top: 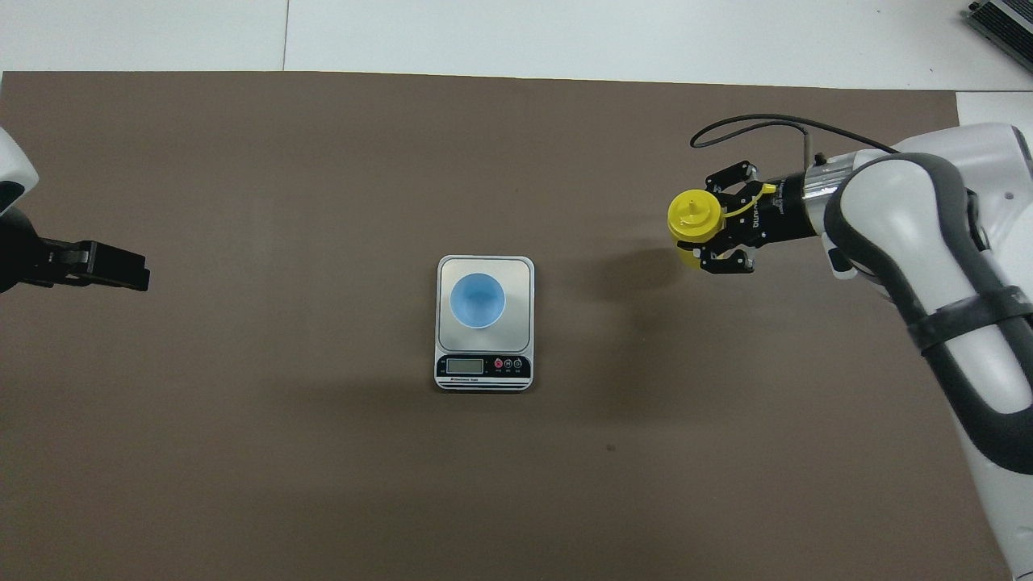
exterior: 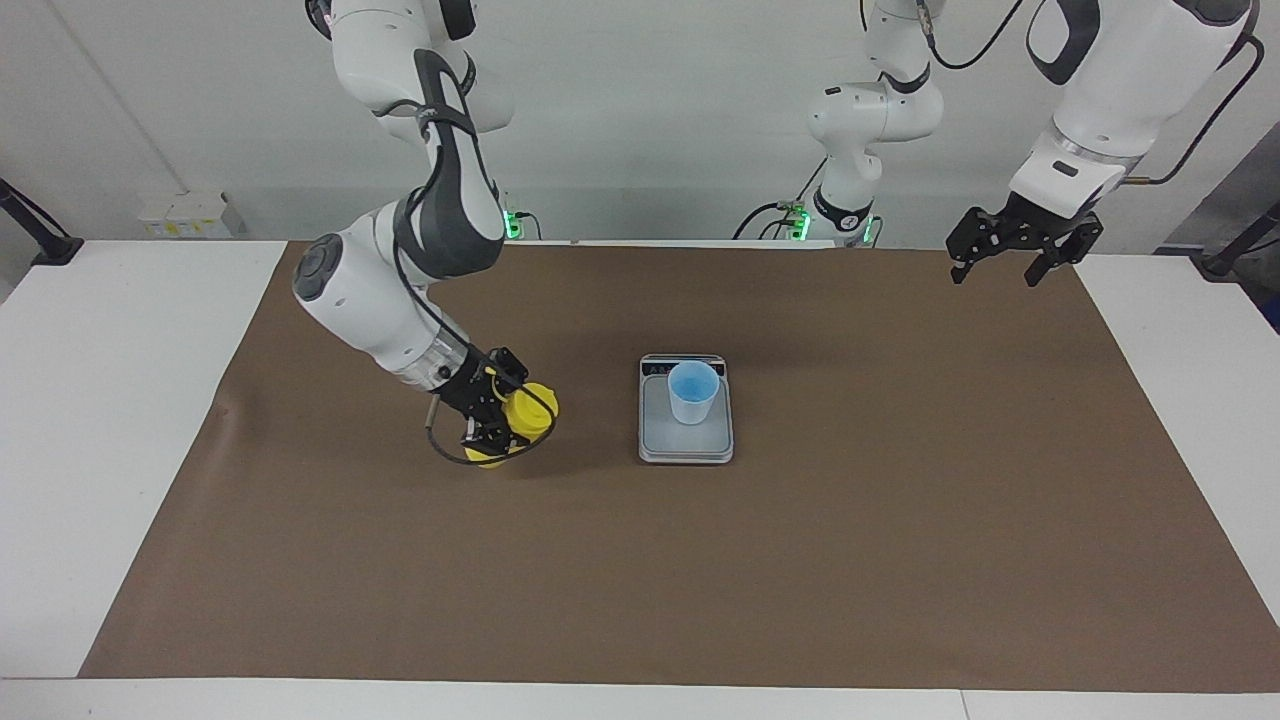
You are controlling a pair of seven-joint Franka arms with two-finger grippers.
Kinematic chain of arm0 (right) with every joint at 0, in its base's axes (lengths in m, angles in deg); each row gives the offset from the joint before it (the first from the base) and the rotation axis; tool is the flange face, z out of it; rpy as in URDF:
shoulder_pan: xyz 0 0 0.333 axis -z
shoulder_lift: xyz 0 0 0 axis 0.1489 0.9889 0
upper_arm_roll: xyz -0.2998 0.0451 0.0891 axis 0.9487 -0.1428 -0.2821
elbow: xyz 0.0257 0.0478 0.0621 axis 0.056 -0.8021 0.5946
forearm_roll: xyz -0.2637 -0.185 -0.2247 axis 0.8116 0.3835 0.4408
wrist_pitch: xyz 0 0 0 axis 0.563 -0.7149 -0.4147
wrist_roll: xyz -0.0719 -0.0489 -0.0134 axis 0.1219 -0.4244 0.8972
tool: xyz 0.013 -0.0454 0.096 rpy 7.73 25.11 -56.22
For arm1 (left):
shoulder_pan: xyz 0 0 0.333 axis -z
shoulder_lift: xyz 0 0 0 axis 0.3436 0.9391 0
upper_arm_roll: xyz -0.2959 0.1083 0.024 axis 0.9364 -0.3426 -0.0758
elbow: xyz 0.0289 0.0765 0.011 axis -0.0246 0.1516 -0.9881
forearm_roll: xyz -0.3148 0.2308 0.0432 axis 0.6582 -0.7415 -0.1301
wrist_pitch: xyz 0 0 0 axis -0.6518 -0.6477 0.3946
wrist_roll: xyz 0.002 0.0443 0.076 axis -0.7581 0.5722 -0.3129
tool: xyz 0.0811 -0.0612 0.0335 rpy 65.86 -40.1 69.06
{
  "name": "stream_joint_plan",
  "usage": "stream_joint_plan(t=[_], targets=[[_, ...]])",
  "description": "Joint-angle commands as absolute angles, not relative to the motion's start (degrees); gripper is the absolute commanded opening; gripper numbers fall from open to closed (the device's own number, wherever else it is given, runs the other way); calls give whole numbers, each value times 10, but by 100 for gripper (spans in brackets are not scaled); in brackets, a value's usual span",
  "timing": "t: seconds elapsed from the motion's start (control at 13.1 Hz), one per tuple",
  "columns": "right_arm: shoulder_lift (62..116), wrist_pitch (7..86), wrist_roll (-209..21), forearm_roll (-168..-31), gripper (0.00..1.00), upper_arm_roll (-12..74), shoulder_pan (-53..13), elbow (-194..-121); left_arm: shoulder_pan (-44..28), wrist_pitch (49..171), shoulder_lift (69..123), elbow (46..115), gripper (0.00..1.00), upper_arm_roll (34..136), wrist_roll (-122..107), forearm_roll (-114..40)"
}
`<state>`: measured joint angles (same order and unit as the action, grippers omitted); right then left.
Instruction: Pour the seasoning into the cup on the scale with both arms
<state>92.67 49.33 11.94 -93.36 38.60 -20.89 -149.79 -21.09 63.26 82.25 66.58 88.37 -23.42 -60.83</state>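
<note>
Right gripper is clamped on the seasoning, carried upright over the mat at two o'clock from the scale, short of it. Cup stands on the scale, looks empty; pouring remains. Left gripper waits, fingers wide.

My right claw wraps the yellow bottle so that most of its body is hidden in the facing view, and from overhead its cap covers nearly everything below. My left claw pokes in at the overhead view's edge, the arm it hangs from cut off, and both arms' upper links run out of the top of the facing view. The scale's display is too small for me to read.
</note>
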Motion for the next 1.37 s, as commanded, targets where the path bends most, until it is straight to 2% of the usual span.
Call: stream_joint_plan(t=[0.0, 0.3, 0.61, 0.91, 1.29], targets=[[938, 542, 198, -847, 0, 388, -261, -1481, -218, 634, 811, 676, 100, 888, -240, -610], [937, 565, 270, -673, 0, 388, -333, -1481, -218, 634, 811, 676, 100, 887, -240, -610], [933, 595, 346, -555, 0, 388, -384, -1491, -218, 634, 811, 676, 100, 888, -240, -610], [931, 651, 392, -441, 0, 387, -404, -1509, -218, 634, 811, 676, 100, 888, -240, -610], [925, 655, 391, -354, 0, 384, -407, -1516, -218, 634, 811, 676, 100, 887, -240, -610]])
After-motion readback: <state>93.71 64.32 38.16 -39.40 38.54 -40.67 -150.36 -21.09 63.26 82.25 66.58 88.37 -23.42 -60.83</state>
